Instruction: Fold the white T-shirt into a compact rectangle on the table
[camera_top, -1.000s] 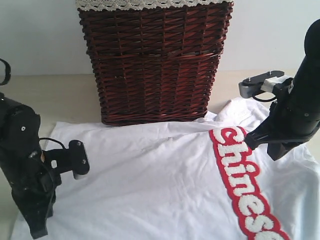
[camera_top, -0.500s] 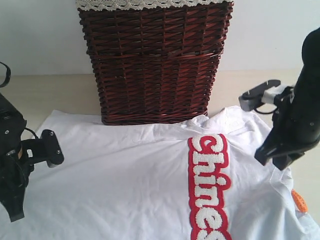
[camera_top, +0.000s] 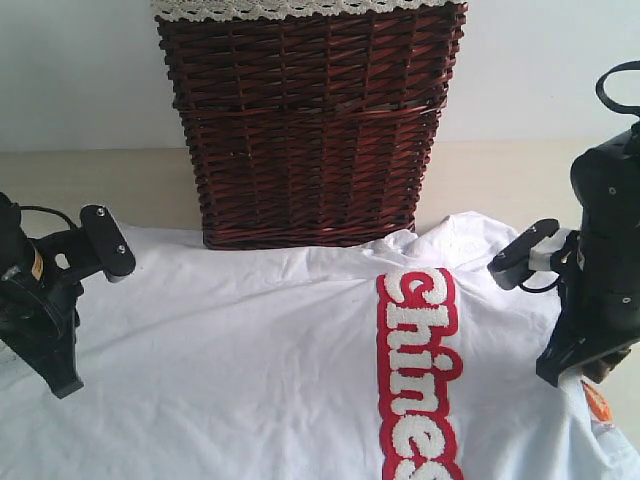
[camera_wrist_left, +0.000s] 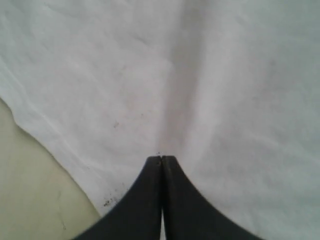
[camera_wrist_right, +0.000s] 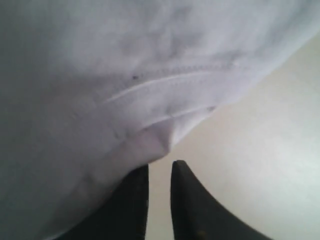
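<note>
The white T-shirt (camera_top: 260, 350) lies spread over the table (camera_top: 130, 180), its red band (camera_top: 420, 370) of white letters running toward the front. At the shirt's left side my left gripper (camera_top: 65, 385) points down; in the left wrist view its tips (camera_wrist_left: 161, 159) are pressed together above the cloth (camera_wrist_left: 200, 75), and a crease runs away from them. My right gripper (camera_top: 558, 375) stands at the shirt's right edge. In the right wrist view it (camera_wrist_right: 160, 167) is slightly open, with the hem (camera_wrist_right: 165, 125) draped over one finger and bare table (camera_wrist_right: 260, 150) showing in the gap.
A tall dark wicker basket (camera_top: 310, 130) with white lace trim stands behind the shirt, against the wall. A small orange patch (camera_top: 597, 402) shows beside the right gripper. Bare table (camera_wrist_left: 30, 190) lies past the shirt's left edge.
The shirt has slid left, and its red band now runs straight toward the front. Both arms moved; the right gripper came down at the shirt's edge and opened a little.
</note>
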